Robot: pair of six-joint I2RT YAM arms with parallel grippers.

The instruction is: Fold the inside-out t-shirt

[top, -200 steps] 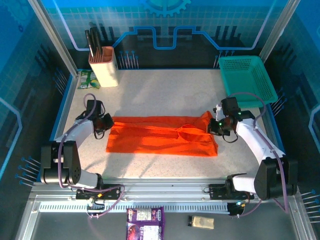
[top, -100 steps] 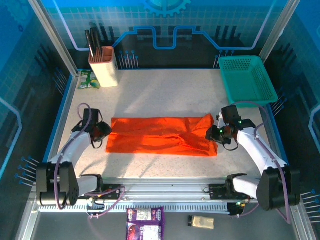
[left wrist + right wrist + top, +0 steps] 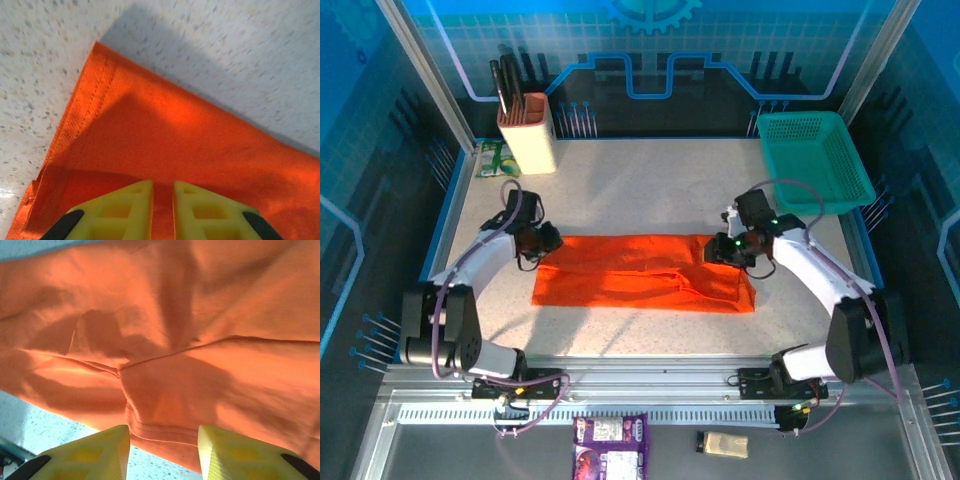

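Observation:
The inside-out t-shirt (image 3: 640, 275) lies as a long, flat orange strip across the middle of the table. My left gripper (image 3: 548, 240) is at its far left corner. In the left wrist view the yellow fingers (image 3: 130, 200) stand a narrow gap apart over flat orange cloth (image 3: 175, 130), with no cloth pinched between the gripper's (image 3: 163, 184) tips. My right gripper (image 3: 717, 250) is over the strip's far right part. In the right wrist view it (image 3: 164, 429) is partly open above a stitched hem of the cloth (image 3: 175, 315), holding nothing.
A teal mesh basket (image 3: 815, 160) stands at the back right. A beige knife block (image 3: 527, 133) and a green packet (image 3: 497, 158) are at the back left. A purple packet (image 3: 611, 440) lies in front of the rail. Speckled table (image 3: 640, 190) lies beyond the shirt.
Both grippers let go of the shirt's ends and opened. The left moved right onto the far left corner, the right moved left over the cloth. The raised right corner now lies flat.

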